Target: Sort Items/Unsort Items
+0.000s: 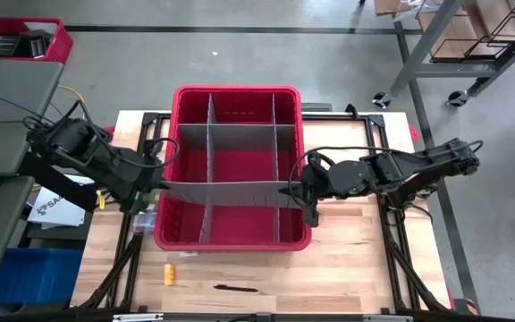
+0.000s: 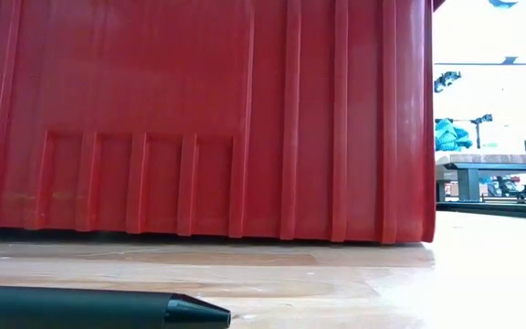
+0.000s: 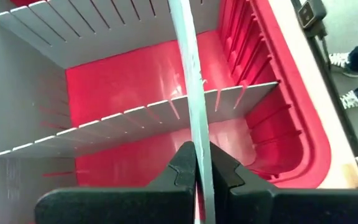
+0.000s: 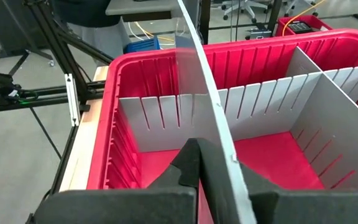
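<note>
Items first: three are out where I can see them, a clear plastic one by the bin's left side, and an orange block and a thin dark pen, both lying on the bare wood of the desk near its front edge, in front of the red bin and apart from each other. From the low camera the pen's tip lies right up close, with the bin's ribbed outer wall filling most of the view behind it. Inside the bin I've got grey dividers making compartments, and I can't spot anything in the ones I can see. Now the odd bit: both arms are on one long grey divider strip that spans the bin's front part. My left gripper has its jaws pinched on the strip's left end, and my right gripper is clamped on the right end, strip edge running straight out between the jaws.
</note>
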`<state>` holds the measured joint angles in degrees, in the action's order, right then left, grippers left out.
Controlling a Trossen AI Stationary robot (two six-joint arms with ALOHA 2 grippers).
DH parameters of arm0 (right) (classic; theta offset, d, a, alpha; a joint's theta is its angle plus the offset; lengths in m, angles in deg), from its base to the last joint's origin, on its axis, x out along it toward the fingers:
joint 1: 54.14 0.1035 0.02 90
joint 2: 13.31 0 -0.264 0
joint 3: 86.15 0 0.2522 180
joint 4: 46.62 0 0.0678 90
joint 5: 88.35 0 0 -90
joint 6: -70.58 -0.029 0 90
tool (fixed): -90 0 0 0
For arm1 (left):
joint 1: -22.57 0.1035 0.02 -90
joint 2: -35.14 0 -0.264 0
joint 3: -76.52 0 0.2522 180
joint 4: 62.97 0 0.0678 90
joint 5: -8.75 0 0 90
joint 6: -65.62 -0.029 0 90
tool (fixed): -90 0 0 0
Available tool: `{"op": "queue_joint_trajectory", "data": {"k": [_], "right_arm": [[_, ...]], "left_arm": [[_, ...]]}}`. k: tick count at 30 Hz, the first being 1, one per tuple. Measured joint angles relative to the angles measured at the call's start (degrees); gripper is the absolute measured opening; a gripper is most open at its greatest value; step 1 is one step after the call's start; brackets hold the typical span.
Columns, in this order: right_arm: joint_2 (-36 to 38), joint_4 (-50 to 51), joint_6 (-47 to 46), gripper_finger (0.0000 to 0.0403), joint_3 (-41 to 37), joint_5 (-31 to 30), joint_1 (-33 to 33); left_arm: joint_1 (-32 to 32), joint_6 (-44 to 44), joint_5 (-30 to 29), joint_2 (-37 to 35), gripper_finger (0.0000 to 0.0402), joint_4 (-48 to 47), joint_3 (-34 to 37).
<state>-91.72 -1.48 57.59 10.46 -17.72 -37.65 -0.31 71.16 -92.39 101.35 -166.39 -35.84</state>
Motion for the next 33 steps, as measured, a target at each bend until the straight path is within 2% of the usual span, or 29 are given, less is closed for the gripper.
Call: {"op": "queue_joint_trajectory", "data": {"k": [8, 15, 22, 28, 33], "right_arm": [[-0.2, 0.1, 0.6, 0.0000, 0.0, -0.6, 0.0], [-0.1, -0.3, 0.5, 0.0000, 0.0, -0.6, 0.0], [0.1, -0.3, 0.4, 0.0000, 0.0, -1.1, 0.0], [0.1, -0.5, 0.0, 0.0000, 0.0, -1.2, 0.0], [0.0, -0.2, 0.0, 0.0000, 0.0, -1.2, 0.0]], "left_arm": [[0.0, 0.4, 0.1, -0.3, 0.0000, -0.1, 6.3], [0.0, 0.4, -0.5, -1.0, 0.0000, 0.0, 5.8], [0.0, -0.8, -4.3, -1.4, 0.0000, -0.7, 0.5], [0.0, -1.3, -5.0, -2.3, 0.0000, 0.0, 3.0], [0.0, 0.5, -3.4, -1.6, 0.0000, 0.0, 4.1]]}}
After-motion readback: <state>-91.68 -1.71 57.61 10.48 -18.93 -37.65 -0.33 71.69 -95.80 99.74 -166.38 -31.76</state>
